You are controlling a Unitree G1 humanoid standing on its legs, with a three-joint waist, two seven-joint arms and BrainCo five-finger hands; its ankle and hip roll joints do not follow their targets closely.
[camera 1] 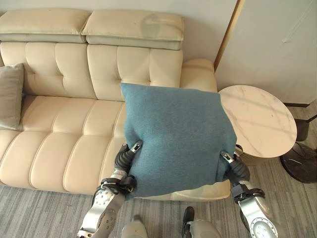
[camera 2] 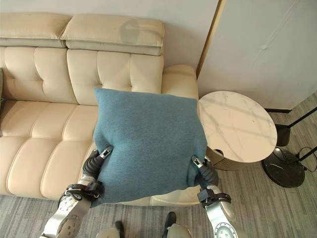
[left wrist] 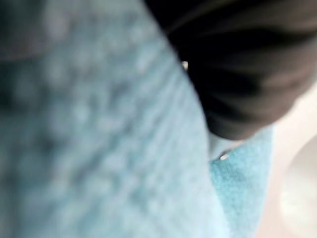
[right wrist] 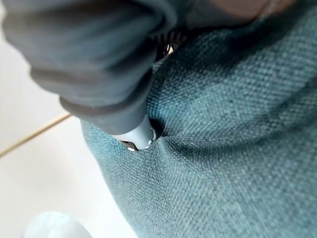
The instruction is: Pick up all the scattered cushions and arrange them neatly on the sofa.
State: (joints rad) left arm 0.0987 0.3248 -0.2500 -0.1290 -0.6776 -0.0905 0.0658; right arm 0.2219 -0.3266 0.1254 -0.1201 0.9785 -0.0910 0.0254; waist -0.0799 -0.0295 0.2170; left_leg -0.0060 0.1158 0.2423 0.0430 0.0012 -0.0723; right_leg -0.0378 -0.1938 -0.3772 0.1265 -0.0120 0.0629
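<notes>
Both hands, left hand (camera 1: 127, 157), right hand (camera 1: 234, 167), gripping blue cushion (camera 1: 176, 136), fingers buried, sofa (camera 1: 64, 124) partly hidden

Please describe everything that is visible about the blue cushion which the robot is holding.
The blue cushion is square, plump and covered in a woven, felt-like teal fabric without pattern. It is held up in the air, facing the camera, above the right end of the cream leather sofa. The left hand and the right hand press into its left and right sides, above the lower corners, denting the cloth. Its top edge is nearly level.
</notes>
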